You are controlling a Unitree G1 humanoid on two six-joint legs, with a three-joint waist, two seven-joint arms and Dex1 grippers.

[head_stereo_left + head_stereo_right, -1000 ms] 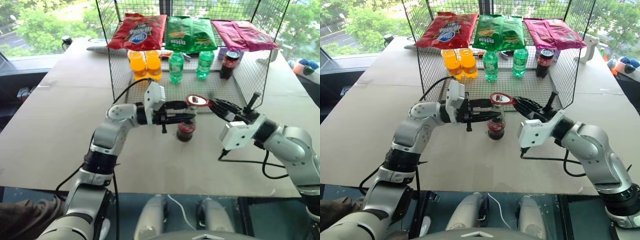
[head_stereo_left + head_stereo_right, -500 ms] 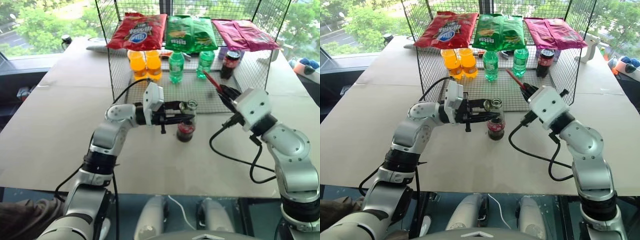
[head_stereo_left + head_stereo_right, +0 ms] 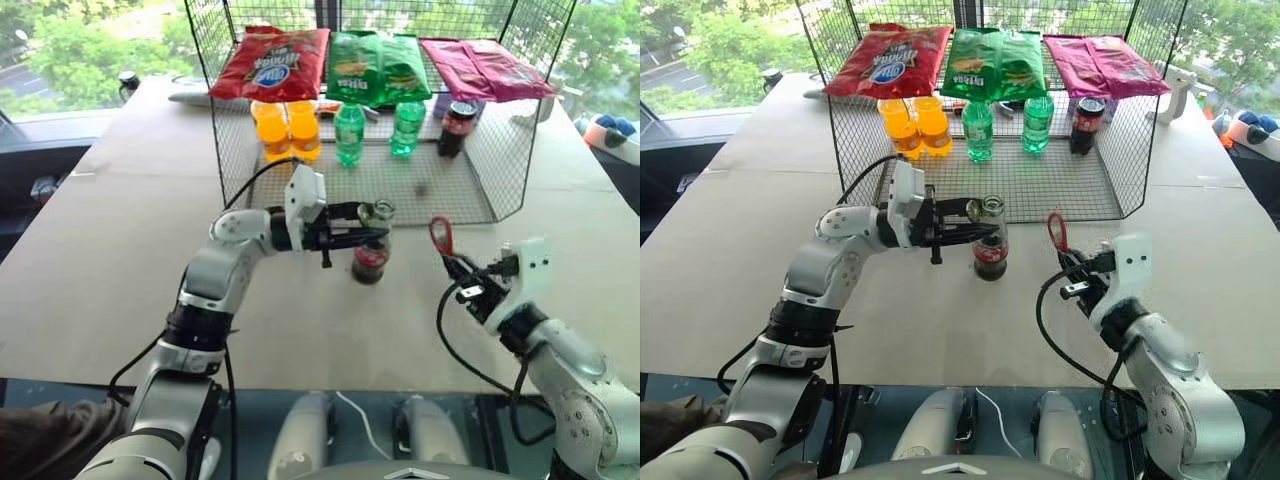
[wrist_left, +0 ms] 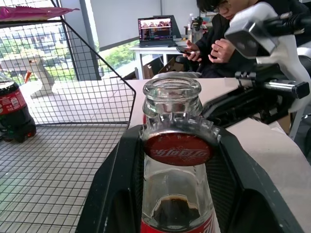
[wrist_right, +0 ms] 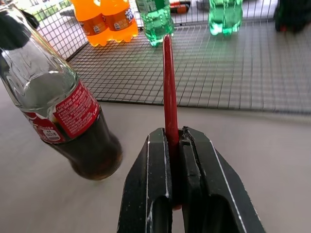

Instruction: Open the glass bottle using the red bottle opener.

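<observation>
We see the left gripper [image 3: 372, 234] reaching in level from 9 o'clock, its two black fingers [image 4: 116, 194] clamped around the neck of the bottle [image 3: 371, 258]. The bottle stands upright on the table [image 3: 120, 250], near the middle, just in front of the wire rack [image 3: 470, 185].

The bottle is clear contoured glass with dark brown liquid low in the body and a red label band [image 5: 73, 114]. Its neck is narrow. The mouth [image 4: 171, 90] is open and bare. In the left wrist view a red crown cap [image 4: 178, 148] with a crimped metal edge sits against the neck just below the mouth, between the fingers. We cannot tell whether it hangs on the glass or rests on the gripper.

At 3 o'clock from the bottle, and apart from it, the right gripper [image 3: 458, 272] is low over the table, clenched on the handle of the opener [image 3: 441, 236]. The opener is flat and red. It stands upright out of the pinch, ring head at 12 o'clock. It shows edge-on in the right wrist view [image 5: 169, 87].

In the rack at 12 o'clock we see orange bottles [image 3: 288, 128], green bottles [image 3: 378, 128] and a dark cola bottle [image 3: 455, 128], with snack bags [image 3: 380, 65] lying on top.

A person [image 4: 221, 34] sits at a desk, visible in the left wrist view.
</observation>
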